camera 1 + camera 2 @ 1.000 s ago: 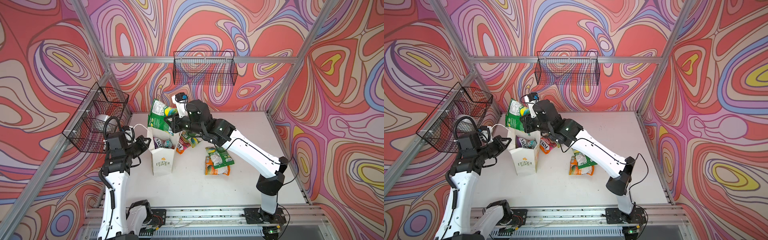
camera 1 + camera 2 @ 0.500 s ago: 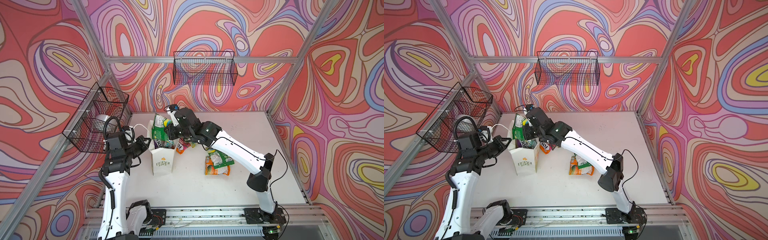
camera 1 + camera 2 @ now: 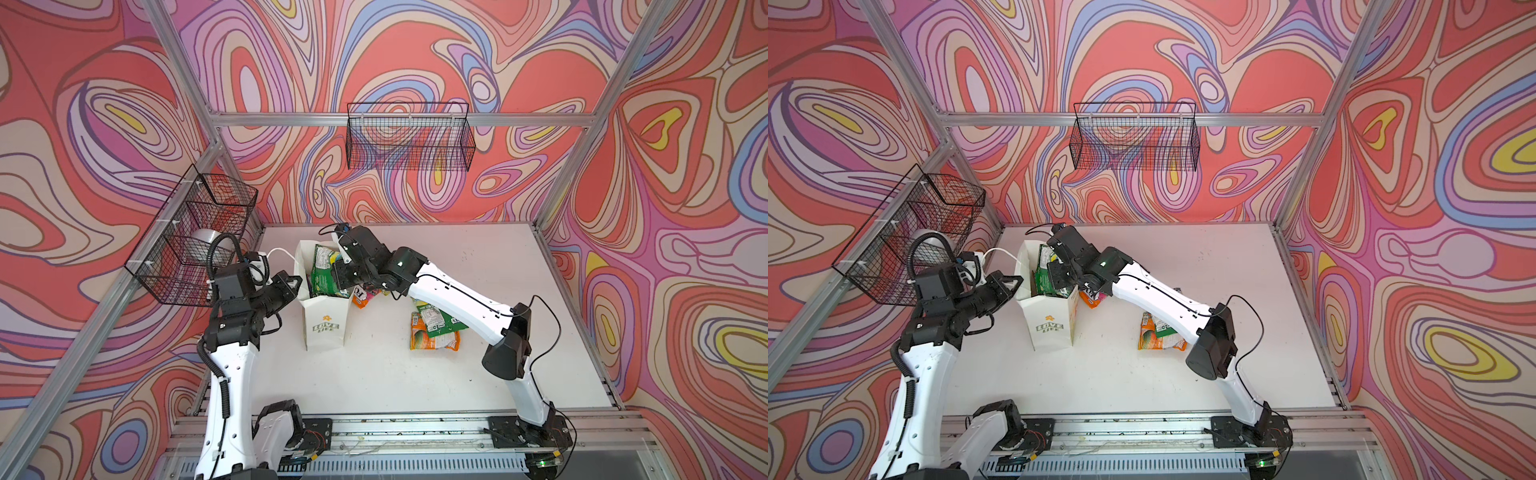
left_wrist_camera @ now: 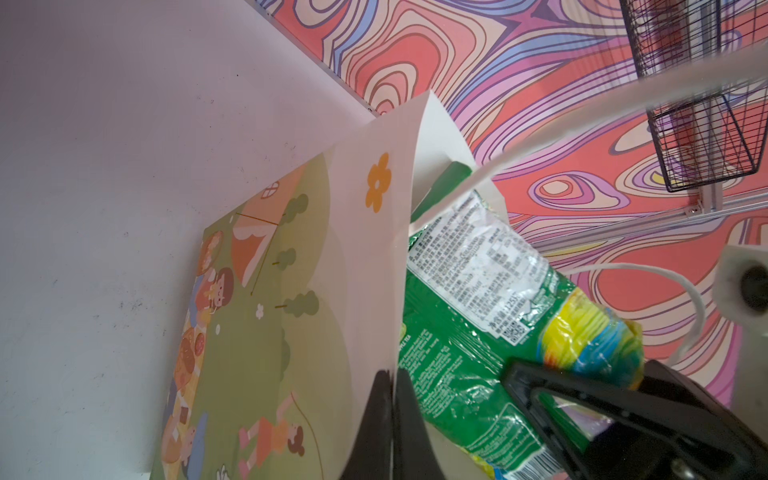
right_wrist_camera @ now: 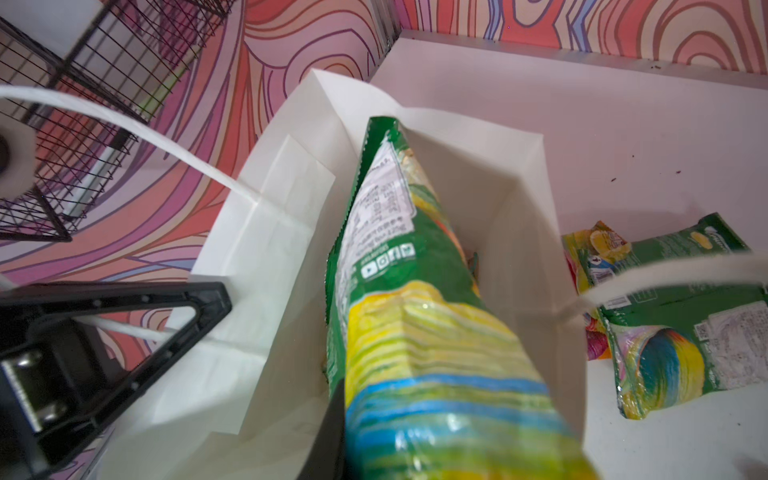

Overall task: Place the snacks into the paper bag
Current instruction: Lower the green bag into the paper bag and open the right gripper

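Both top views: the paper bag (image 3: 326, 322) stands upright on the table (image 3: 415, 386) with its mouth open. My left gripper (image 3: 297, 286) is at the bag's left rim. My right gripper (image 3: 340, 277) hangs over the mouth with a green packet (image 3: 324, 272). The packet's lower end is inside the bag and its top sticks out. An orange packet (image 3: 360, 298) lies just beside the bag's right wall. The loose packets (image 3: 434, 332) lie further right, well apart from the bag.

Left wrist: my left gripper (image 4: 392, 415) is closed tight, with the bag's wall (image 4: 365, 257) pinched between its fingers. The green packet (image 4: 469, 332) leans inside.

Right wrist: the green packet (image 5: 415, 316) runs down into the bag (image 5: 274, 249). One dark finger (image 5: 332, 428) presses its side, the jaws barely parted and clamped on it. The loose packets (image 5: 673, 332) lie on the table outside.
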You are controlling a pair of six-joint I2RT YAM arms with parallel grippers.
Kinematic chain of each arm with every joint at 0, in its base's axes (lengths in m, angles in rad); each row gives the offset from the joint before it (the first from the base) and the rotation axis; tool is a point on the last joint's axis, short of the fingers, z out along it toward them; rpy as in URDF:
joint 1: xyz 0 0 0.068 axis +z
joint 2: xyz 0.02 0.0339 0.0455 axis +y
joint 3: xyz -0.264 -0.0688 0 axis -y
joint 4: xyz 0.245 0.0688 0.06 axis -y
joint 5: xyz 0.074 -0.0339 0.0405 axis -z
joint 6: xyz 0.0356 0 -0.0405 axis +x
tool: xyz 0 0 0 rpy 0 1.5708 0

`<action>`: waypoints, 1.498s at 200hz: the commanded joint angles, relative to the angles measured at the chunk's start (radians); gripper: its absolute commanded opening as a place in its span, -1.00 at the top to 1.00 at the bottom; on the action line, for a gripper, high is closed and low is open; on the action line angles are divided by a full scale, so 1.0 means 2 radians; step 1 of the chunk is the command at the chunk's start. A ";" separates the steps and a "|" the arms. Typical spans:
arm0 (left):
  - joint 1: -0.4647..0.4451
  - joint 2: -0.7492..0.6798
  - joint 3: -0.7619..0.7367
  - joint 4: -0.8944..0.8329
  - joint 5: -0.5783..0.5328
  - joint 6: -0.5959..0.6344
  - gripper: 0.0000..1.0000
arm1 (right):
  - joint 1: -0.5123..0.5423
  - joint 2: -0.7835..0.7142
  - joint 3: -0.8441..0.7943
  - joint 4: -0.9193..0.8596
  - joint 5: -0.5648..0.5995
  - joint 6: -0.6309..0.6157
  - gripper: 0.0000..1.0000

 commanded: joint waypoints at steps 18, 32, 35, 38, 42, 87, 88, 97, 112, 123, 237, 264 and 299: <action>-0.002 -0.008 -0.002 0.022 0.009 0.000 1.00 | 0.000 0.025 0.043 -0.006 -0.014 0.002 1.00; -0.002 -0.008 -0.002 0.022 0.009 0.000 1.00 | 0.001 0.031 0.048 -0.007 -0.019 0.003 1.00; -0.001 -0.007 -0.002 0.023 0.008 0.000 1.00 | 0.001 0.031 0.048 -0.007 -0.019 0.003 1.00; -0.002 -0.007 -0.002 0.023 0.009 0.000 1.00 | 0.001 0.032 0.050 -0.007 -0.020 0.003 1.00; -0.001 -0.007 -0.002 0.023 0.008 -0.001 1.00 | 0.001 0.033 0.050 -0.007 -0.020 0.003 1.00; -0.002 -0.007 -0.002 0.022 0.008 0.000 1.00 | 0.003 0.032 0.058 -0.008 -0.020 -0.002 0.39; -0.001 -0.007 -0.002 0.022 0.008 0.000 1.00 | 0.003 0.032 0.059 -0.008 -0.019 -0.003 0.38; -0.002 -0.007 -0.002 0.022 0.008 0.000 1.00 | 0.005 0.030 0.059 -0.006 -0.017 -0.005 0.30; -0.002 -0.007 -0.002 0.022 0.008 0.000 1.00 | 0.009 0.021 0.051 0.004 -0.010 -0.011 0.19; -0.002 -0.007 -0.002 0.022 0.008 0.000 1.00 | 0.016 0.010 0.038 0.020 -0.006 -0.018 0.09; -0.001 -0.008 -0.002 0.020 0.007 0.000 1.00 | 0.044 -0.117 0.016 0.037 0.077 -0.079 -0.60; -0.001 -0.009 -0.002 0.020 0.007 0.000 1.00 | 0.044 -0.164 -0.025 0.041 0.175 -0.086 -0.79; -0.002 -0.009 -0.003 0.021 0.006 -0.001 1.00 | 0.043 -0.164 -0.045 0.017 0.244 -0.087 -0.97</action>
